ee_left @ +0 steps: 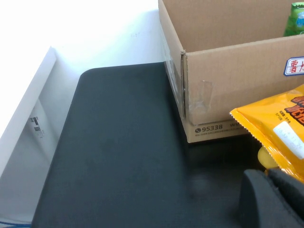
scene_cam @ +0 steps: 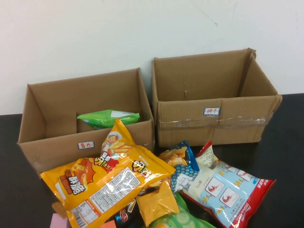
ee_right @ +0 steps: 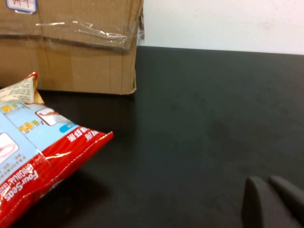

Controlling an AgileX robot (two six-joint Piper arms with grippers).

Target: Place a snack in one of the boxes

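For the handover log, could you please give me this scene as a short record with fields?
snack: green crisp bag lying inside the untaped box
untaped box: plain brown box on the robot's left side of the table, small white label with red writing
taped box: brown box on the right, clear tape band across its front
loose snacks: yellow-orange bag and white-and-red bag on the table in front of the boxes
left gripper: low beside the yellow-orange bag, holding nothing
right gripper: low over bare table, holding nothing

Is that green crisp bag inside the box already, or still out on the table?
Inside. The green bag lies within the untaped box, behind its front wall. Neither gripper holds it.
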